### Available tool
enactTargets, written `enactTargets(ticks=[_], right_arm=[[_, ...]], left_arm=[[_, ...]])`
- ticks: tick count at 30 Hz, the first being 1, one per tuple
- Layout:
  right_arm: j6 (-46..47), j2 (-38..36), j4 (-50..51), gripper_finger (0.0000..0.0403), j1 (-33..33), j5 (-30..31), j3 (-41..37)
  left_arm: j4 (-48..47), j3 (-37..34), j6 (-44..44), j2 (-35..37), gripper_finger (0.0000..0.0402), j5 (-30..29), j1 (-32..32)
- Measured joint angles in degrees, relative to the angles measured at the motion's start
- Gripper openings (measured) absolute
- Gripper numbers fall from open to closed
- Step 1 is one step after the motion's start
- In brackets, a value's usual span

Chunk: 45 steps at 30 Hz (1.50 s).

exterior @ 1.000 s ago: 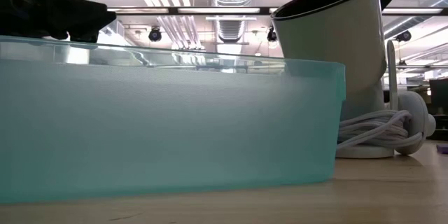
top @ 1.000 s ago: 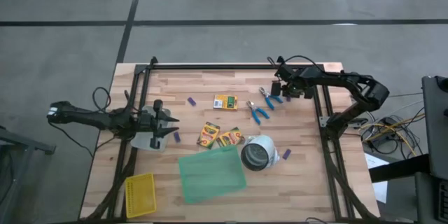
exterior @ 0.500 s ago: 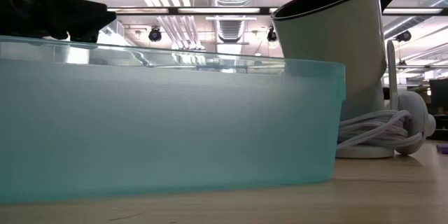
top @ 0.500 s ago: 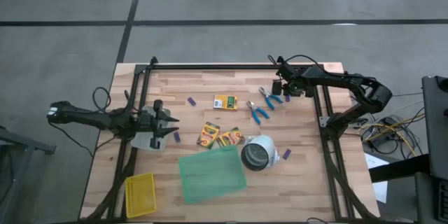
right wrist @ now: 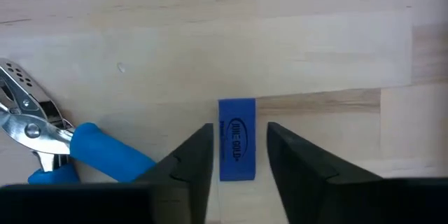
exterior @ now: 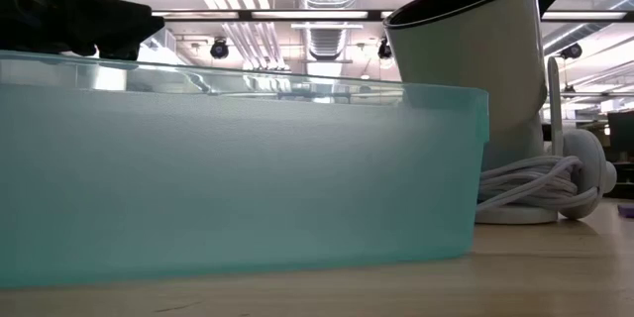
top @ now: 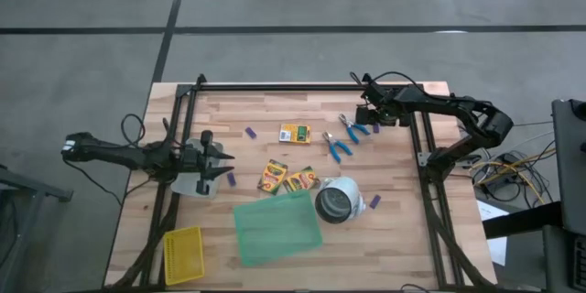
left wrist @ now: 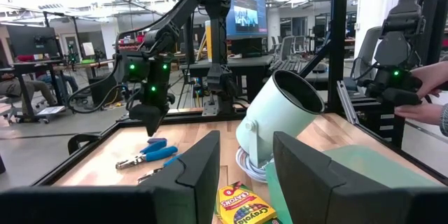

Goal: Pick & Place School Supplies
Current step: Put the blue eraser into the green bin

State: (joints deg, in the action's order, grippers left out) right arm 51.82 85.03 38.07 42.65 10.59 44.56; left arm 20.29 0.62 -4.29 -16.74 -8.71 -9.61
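Right gripper [right wrist: 238,161] pointing down, fingers parted around blue piece [right wrist: 236,140].

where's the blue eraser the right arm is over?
In the right wrist view the blue eraser lies flat on the wood between the right tool's open fingers, beside a blue-handled plier; from above, that is the table's far right.

Seen past the left gripper [left wrist: 245,175], whose two dark fingers stand apart with nothing between them, a white lamp stands with its head tilted up on the wooden table [left wrist: 91,154], a coiled white cord [left wrist: 248,168] beneath it. A yellow-and-green crayon box [left wrist: 241,203] sits just ahead of the fingers. Farther off lie two blue-handled tools [left wrist: 150,157], with the right gripper [left wrist: 148,115] hanging above them. A person's hand [left wrist: 427,101] shows beyond the table
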Motion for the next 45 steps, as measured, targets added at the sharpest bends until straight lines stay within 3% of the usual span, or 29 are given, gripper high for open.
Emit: enactTargets(ticks=[7, 28, 40, 45], right_arm=[[0.00, 0.33, -1.46, 0.0181, -0.02, 0.04, -0.11], [0.02, 6.32, -3.11, 0.0169, -0.04, 0.11, -0.44], [0.02, 6.12, -3.43, 0.0082, -0.05, -0.17, -0.48], [-0.85, 6.12, -3.31, 0.0067, -0.15, -0.09, -0.52]], left_arm=[[0.02, 0.00, 0.00, 0.01, 0.0139, 0.01, 0.00], [0.00, 0.00, 0.00, -0.01, 0.0139, 0.00, 0.00], [0.00, 0.00, 0.00, -0.01, 0.0139, 0.02, 0.00], [0.02, 0.00, 0.00, 0.01, 0.0139, 0.01, 0.00]])
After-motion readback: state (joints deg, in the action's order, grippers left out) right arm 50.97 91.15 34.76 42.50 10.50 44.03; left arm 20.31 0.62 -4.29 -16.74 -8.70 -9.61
